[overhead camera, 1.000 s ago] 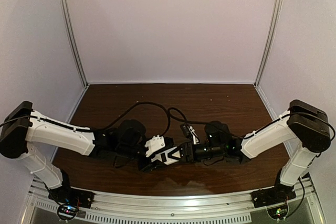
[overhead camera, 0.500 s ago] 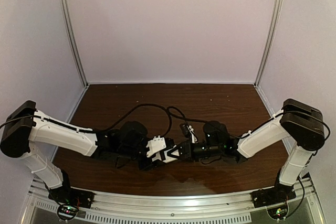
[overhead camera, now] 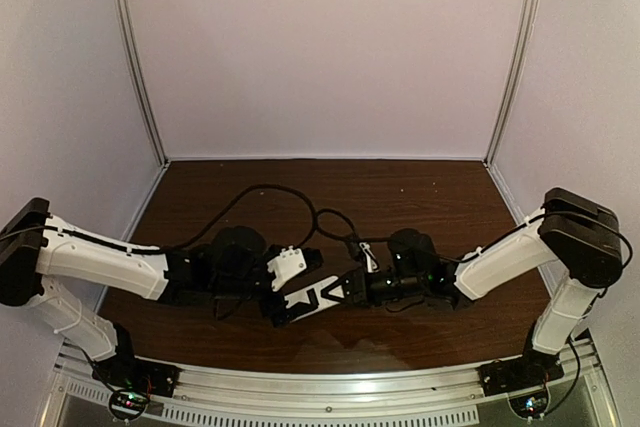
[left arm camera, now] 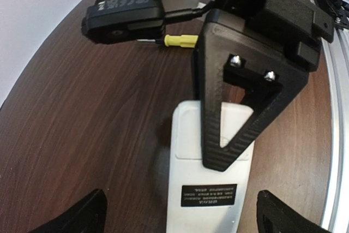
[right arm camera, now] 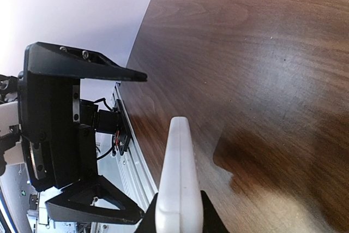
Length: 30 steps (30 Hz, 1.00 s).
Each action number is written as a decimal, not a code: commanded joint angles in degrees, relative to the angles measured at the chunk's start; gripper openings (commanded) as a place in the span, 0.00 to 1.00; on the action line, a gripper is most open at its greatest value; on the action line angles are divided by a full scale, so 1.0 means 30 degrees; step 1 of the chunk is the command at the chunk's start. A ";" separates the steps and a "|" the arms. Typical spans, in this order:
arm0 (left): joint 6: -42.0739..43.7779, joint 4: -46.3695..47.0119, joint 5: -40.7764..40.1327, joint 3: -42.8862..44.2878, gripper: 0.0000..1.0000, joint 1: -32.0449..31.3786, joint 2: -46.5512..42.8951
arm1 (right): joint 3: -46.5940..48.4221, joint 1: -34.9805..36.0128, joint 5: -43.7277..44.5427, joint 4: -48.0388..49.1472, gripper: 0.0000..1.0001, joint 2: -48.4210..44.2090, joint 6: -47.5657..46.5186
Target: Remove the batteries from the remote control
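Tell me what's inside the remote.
Nothing inside shows. The remote presents a white labelled side, partly covered by the right gripper clamping it; any batteries are hidden.

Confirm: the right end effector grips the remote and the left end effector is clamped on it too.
Not the left end effector: the left wrist view shows it wide open, a finger either side of the remote. The right end effector does grip it.

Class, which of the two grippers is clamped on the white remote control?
The right gripper: its jaws pinch the remote control, whereas the left gripper stands wide open, clear of it.
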 commanded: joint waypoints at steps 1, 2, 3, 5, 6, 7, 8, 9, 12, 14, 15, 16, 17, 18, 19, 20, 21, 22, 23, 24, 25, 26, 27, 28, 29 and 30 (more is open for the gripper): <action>-0.1445 0.0487 -0.3182 -0.0089 0.97 -0.0027 -0.0585 | 0.0212 -0.0768 0.0474 -0.0447 0.00 -0.1182 -0.0855; -0.1652 0.0353 -0.3964 -0.0035 0.97 -0.0034 -0.0620 | 0.0264 -0.0952 0.0602 -0.0643 0.00 -0.1343 -0.1032; -0.2012 0.0171 -0.4592 0.0049 0.97 -0.0019 -0.0686 | 0.0369 -0.1107 0.0728 -0.1073 0.00 -0.1484 -0.1248; -0.2836 0.0072 -0.6265 0.0158 0.97 -0.0029 -0.0782 | 0.0698 -0.1495 0.1003 -0.1810 0.00 -0.1642 -0.1741; -0.3101 0.0122 -0.6755 0.0206 0.97 0.0021 -0.0772 | 0.0885 -0.1636 0.1115 -0.2143 0.00 -0.1649 -0.2071; -0.3295 0.0212 -0.7139 0.0233 0.97 0.0104 -0.0746 | 0.1051 -0.1808 0.1184 -0.2353 0.00 -0.1628 -0.2257; -0.3568 0.0245 -0.7230 0.0302 0.97 0.0272 -0.0654 | 0.1207 -0.1987 0.1230 -0.2518 0.00 -0.1574 -0.2416; -0.4085 0.0209 -0.7070 0.0424 0.97 0.0545 -0.0482 | 0.1358 -0.2170 0.1228 -0.2656 0.00 -0.1445 -0.2655; -0.5040 0.0423 -0.6473 0.0526 0.97 0.1580 -0.0237 | 0.1751 -0.2808 0.1171 -0.3034 0.00 -0.1242 -0.3138; -0.5428 0.0986 -0.5877 0.0293 0.97 0.2237 -0.0332 | 0.1810 -0.3149 0.1115 -0.2991 0.00 -0.1215 -0.3244; -0.5519 0.1298 -0.5454 0.0122 0.97 0.2530 -0.0442 | 0.1796 -0.3257 0.1085 -0.2909 0.00 -0.1266 -0.3330; -0.5622 0.1590 -0.5196 -0.0038 0.97 0.2812 -0.0532 | 0.1769 -0.3325 0.1100 -0.2863 0.00 -0.1346 -0.3400; -0.5793 0.1761 -0.4984 -0.0139 0.97 0.3067 -0.0591 | 0.1714 -0.3337 0.1120 -0.2849 0.00 -0.1426 -0.3419; -0.5975 0.1838 -0.4647 -0.0191 0.97 0.3407 -0.0584 | 0.1613 -0.3372 0.1170 -0.2841 0.00 -0.1538 -0.3433; -0.6240 0.1855 -0.4399 -0.0202 0.97 0.3585 -0.0557 | 0.1457 -0.3365 0.1199 -0.2788 0.00 -0.1702 -0.3390; -0.6544 0.1934 -0.4251 -0.0214 0.97 0.3706 -0.0598 | 0.1232 -0.3371 0.1239 -0.2650 0.00 -0.1902 -0.3305; -0.7006 0.2127 -0.4262 -0.0325 0.97 0.3809 -0.0691 | 0.0962 -0.3369 0.1299 -0.2435 0.00 -0.2151 -0.3155; -0.7676 0.2396 -0.4674 -0.0544 0.97 0.3866 -0.0937 | 0.0650 -0.3361 0.1376 -0.2280 0.00 -0.2445 -0.3015; -0.8305 0.2694 -0.5322 -0.0876 0.97 0.3862 -0.1308 | 0.0406 -0.3353 0.1517 -0.2220 0.00 -0.2760 -0.2932; -0.8659 0.3225 -0.5667 -0.1357 0.97 0.3924 -0.1692 | 0.0152 -0.3352 0.1714 -0.2253 0.00 -0.3140 -0.2888; -0.8813 0.3691 -0.5589 -0.1732 0.98 0.4056 -0.2076 | -0.0048 -0.3348 0.1955 -0.2345 0.00 -0.3485 -0.2879; -0.8931 0.3928 -0.5272 -0.1984 0.97 0.4219 -0.2388 | -0.0223 -0.3375 0.2168 -0.2462 0.00 -0.3806 -0.2900; -0.8975 0.4020 -0.4803 -0.2085 0.98 0.4349 -0.2596 | -0.0344 -0.3376 0.2330 -0.2576 0.00 -0.4099 -0.2921; -0.8995 0.3973 -0.4346 -0.2061 0.97 0.4446 -0.2695 | -0.0439 -0.3376 0.2531 -0.2693 0.00 -0.4340 -0.2986; -0.8989 0.3782 -0.3870 -0.1881 0.97 0.4487 -0.2718 | -0.0492 -0.3373 0.2683 -0.2868 0.00 -0.4550 -0.3088; -0.9027 0.3713 -0.3630 -0.1782 0.97 0.4544 -0.2673 | -0.0498 -0.3365 0.2790 -0.3062 0.00 -0.4737 -0.3172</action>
